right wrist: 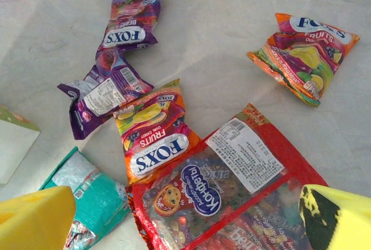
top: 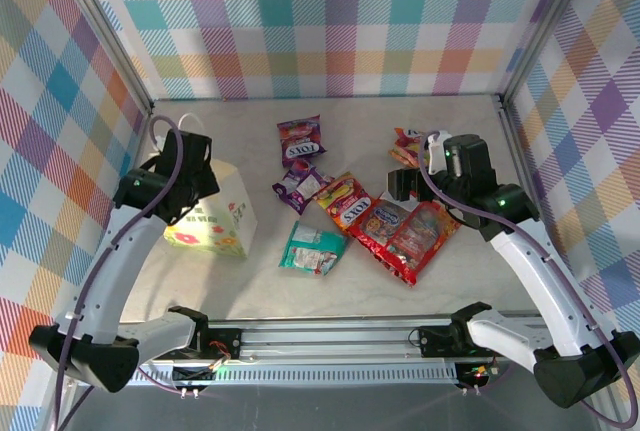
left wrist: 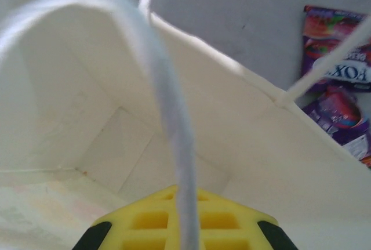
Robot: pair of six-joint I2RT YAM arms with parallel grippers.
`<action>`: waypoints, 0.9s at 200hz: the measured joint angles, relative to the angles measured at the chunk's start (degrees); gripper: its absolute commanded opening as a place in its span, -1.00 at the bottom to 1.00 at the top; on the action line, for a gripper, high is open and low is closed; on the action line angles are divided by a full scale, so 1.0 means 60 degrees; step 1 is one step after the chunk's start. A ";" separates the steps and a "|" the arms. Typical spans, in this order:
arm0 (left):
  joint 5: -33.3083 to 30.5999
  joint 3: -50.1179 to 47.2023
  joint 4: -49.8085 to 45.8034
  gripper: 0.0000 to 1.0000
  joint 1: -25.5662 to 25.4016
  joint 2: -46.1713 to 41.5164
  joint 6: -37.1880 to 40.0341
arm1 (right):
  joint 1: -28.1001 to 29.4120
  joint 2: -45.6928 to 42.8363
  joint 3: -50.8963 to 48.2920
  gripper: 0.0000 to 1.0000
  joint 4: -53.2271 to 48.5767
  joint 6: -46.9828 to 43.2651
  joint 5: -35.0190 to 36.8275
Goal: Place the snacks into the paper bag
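The white paper bag (top: pixel 218 228) with its flower print stands at the left. My left gripper (left wrist: pixel 188 222) sits over the bag's open mouth, shut on the white cord handle (left wrist: pixel 174 116). The snacks lie on the table at centre: two purple packets (right wrist: pixel 130 21) (right wrist: pixel 104 93), an orange-red one (right wrist: pixel 152 131), a large red one (right wrist: pixel 232 186), a teal-green one (right wrist: pixel 95 195) and a small red-yellow one (right wrist: pixel 304 55). My right gripper (right wrist: pixel 185 221) hovers open above the large red packet (top: pixel 410 236), with nothing between its fingers.
Checked walls close off the table at the back and on both sides. The arm bases and a metal rail (top: pixel 330 336) run along the near edge. Bare tabletop lies between the bag and the packets.
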 measured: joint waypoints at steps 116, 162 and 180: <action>-0.0153 0.0007 -0.1683 0.02 -0.0080 -0.1351 -0.0739 | 0.0215 0.0091 0.0000 0.97 0.0000 -0.0018 -0.0102; -0.0149 0.0696 -0.1927 0.00 -0.0084 -0.1184 -0.0845 | 0.0215 0.0091 0.0000 0.98 0.0000 -0.0149 -0.0062; -0.0080 0.1137 -0.2007 0.01 -0.0087 -0.1002 -0.0882 | 0.0215 0.0091 -0.0036 0.98 0.0004 -0.0240 -0.0029</action>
